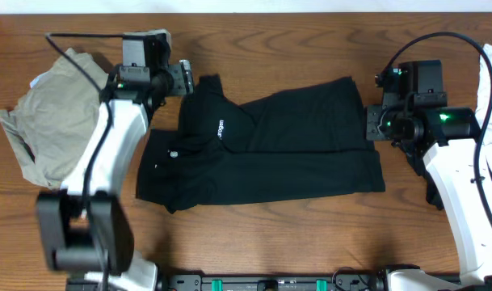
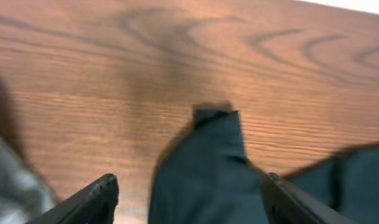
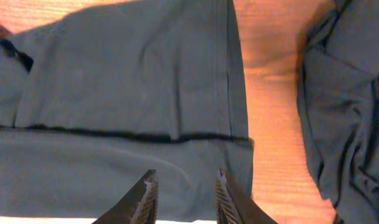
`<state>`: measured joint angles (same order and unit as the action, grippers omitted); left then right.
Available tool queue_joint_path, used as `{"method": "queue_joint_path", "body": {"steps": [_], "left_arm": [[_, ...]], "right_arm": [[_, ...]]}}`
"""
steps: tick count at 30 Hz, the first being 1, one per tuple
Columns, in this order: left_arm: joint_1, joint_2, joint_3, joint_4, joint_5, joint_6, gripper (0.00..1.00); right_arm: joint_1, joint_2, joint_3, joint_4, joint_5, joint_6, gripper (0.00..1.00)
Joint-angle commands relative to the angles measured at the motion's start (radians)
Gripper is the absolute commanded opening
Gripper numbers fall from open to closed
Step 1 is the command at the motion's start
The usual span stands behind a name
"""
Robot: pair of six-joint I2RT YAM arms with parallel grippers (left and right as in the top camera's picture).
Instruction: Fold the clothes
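Left claw (image 2: 190, 186) gapes wide, right claw (image 3: 185, 186) slightly.

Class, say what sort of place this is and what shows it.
Probably a robot lab bench, not a home: a white left arm and right arm work at a wooden table, with a black T-shirt laid flat and a khaki garment heaped alongside.

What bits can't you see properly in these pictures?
Overhead: the white logo on the black T-shirt is too small to read.
Overhead: the left arm covers part of the khaki garment.
Right wrist: a second dark garment is cut off by the right edge.
Left wrist: blurred; the bottom edge cuts off the left hand.
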<state>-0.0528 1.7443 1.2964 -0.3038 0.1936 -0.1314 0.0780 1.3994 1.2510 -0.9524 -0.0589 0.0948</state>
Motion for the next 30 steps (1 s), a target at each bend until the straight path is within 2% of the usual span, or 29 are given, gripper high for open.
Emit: {"method": "queue_joint_path", "body": {"steps": [1,4,9,19,22,24,30], "left_arm": [[0.037,0.1,0.007,0.063,0.143,0.011,0.72],[0.05,0.173,0.007,0.149,0.241,0.011,0.71],[0.05,0.254,0.007,0.217,0.264,0.011,0.7],[0.05,0.36,0.006,0.181,0.267,0.012,0.65],[0.047,0.36,0.006,0.169,0.267,0.011,0.58],[0.046,0.36,0.006,0.154,0.267,0.012,0.44],[0.045,0.359,0.006,0.116,0.271,0.011,0.19]], "right_arm": [[0.001,-0.001,0.004,-0.013,-0.004,0.001,0.29],[0.001,-0.001,0.004,-0.019,-0.005,0.002,0.28],[0.001,-0.001,0.004,-0.031,-0.005,0.002,0.28],[0.001,-0.001,0.004,-0.035,-0.005,0.002,0.28],[0.001,-0.001,0.004,-0.034,-0.005,0.002,0.28],[0.001,-0.001,0.004,-0.034,-0.005,0.003,0.28],[0.001,-0.001,0.004,-0.031,-0.004,0.003,0.27]]}}
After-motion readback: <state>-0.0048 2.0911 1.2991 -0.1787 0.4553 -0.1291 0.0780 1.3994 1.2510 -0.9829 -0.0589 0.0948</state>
